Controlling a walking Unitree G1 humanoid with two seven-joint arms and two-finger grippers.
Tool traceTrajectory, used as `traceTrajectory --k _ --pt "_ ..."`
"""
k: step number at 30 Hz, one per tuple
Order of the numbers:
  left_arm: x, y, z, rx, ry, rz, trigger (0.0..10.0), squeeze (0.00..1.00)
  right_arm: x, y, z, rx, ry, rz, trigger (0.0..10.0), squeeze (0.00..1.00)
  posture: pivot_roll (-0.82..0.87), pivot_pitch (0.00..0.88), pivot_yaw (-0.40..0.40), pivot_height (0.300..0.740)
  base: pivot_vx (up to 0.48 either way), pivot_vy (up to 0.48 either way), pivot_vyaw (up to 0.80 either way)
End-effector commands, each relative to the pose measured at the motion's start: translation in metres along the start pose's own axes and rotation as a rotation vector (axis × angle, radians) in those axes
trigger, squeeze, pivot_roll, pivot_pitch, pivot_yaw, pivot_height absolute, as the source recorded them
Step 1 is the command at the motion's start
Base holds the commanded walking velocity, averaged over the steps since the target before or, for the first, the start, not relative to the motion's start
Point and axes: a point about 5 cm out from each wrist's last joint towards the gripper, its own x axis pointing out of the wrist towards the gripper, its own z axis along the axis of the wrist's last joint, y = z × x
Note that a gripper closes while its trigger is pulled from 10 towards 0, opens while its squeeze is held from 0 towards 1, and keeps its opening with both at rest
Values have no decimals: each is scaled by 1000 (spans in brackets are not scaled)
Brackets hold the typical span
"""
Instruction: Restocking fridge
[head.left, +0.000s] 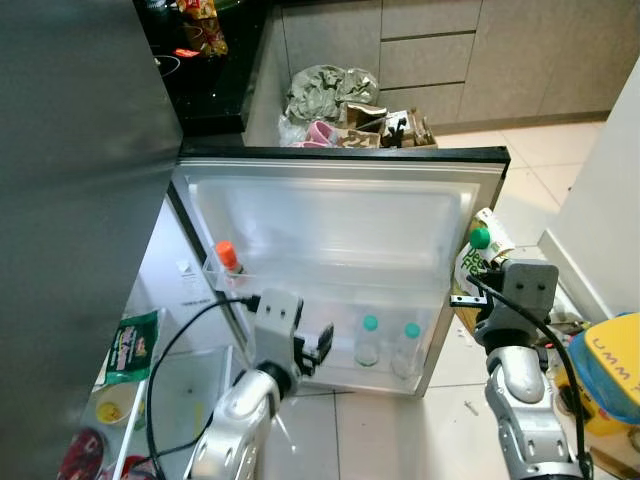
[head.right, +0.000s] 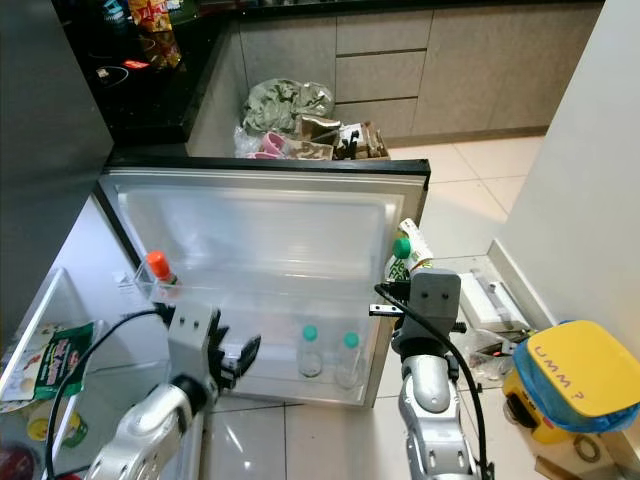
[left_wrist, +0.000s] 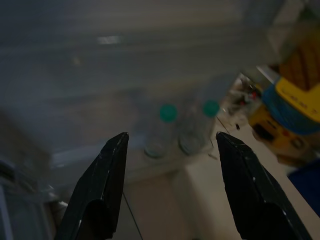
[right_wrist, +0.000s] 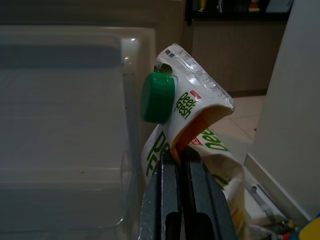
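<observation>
Now | right hand (right_wrist: 182, 165) pinched on crumpled Peel Fresh juice carton (right_wrist: 192, 120), just beside fridge door (head.left: 340, 215) edge | left hand (left_wrist: 170, 150) empty, fingers apart, near two green-capped bottles (head.left: 388, 345) in door shelf | risk: soft carton slips, or clips door edge.

The left arm (head.left: 235, 415) reaches forward and up from the lower left, its silver forearm bent at the wrist, a black cable looping off to its side. The left gripper (left_wrist: 170, 145) has its two black fingers (left_wrist: 107, 170) spread wide apart with nothing between them. The right arm (head.left: 525, 400) rises nearly upright at the lower right, wrist block on top. The right gripper (right_wrist: 182, 157) has its fingers pressed together, pinching the folded upper part of a juice carton (right_wrist: 192, 107).
</observation>
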Motion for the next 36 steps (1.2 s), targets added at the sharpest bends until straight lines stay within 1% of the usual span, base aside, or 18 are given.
traceTrajectory --k 1,4,5,7,13,15,20,21,22,24,26,27,28,30,31,32,34,36 --pt "-6 2 -5 11 25 -27 10000 0 -5 4 3 3 -20 -7 10000 0 -117 161 66 740 0 0 0" --pt "-14 2 -14 31 65 -62 10000 0 -23 11 -5 -62 10 -38 10000 0 -109 163 58 740 0 0 0" --pt "-14 2 -14 31 65 -62 10000 0 -23 11 -5 -62 10 -38 10000 0 -109 163 58 740 0 0 0" --pt "-16 4 -16 30 74 -65 10000 0 -31 12 -4 -129 -5 -64 10000 0 -107 164 55 740 0 0 0" --pt "-18 5 -21 31 91 -73 10000 0 -37 15 0 -142 -18 -78 10000 0 -109 164 54 740 0 0 0" --pt "-21 6 -26 40 113 -85 10000 0 -44 23 3 -141 -33 -40 10000 0 -113 161 51 740 0 0 0" --pt "-23 8 -29 46 123 -85 10000 0 -49 28 2 -145 -33 0 10000 0 -111 160 49 740 0 0 0" --pt "-24 11 -32 52 133 -81 10000 0 -56 34 2 -156 -47 59 10000 0 -110 159 47 740 0 0 0" --pt "-24 11 -32 52 133 -81 10000 0 -56 34 2 -156 -47 59 10000 0 -110 159 47 740 0 0 0" --pt "-27 16 -37 59 154 -72 10000 0 -73 45 7 -227 -142 195 10000 0 -108 156 49 740 0 0 0" --pt "-28 17 -39 61 162 -71 10000 0 -79 49 11 -260 -190 249 10000 0 -108 156 49 740 0 0 0" --pt "-28 17 -39 61 162 -71 10000 0 -79 49 11 -260 -190 249 10000 0 -108 156 49 740 0 0 0" --pt "-29 18 -40 68 168 -75 10000 0 -87 53 11 -276 -209 300 10000 0 -107 151 49 740 0 0 0" --pt "-29 18 -41 73 171 -79 10000 0 -91 55 11 -281 -213 328 10000 0 -107 152 48 740 0 0 0" --pt "-29 19 -40 76 171 -79 10000 0 -99 58 7 -255 -169 395 10000 0 -106 151 48 740 0 0 0" --pt "-29 19 -40 76 171 -79 10000 0 -99 58 7 -255 -169 395 10000 0 -106 151 48 740 0 0 0" --pt "-29 22 -39 78 168 -73 10000 0 -109 61 0 -201 -92 484 10000 0 -107 152 47 740 0 0 0" --pt "-29 23 -39 78 167 -71 10000 0 -111 61 -2 -181 -69 507 10000 0 -107 152 47 740 0 0 0"
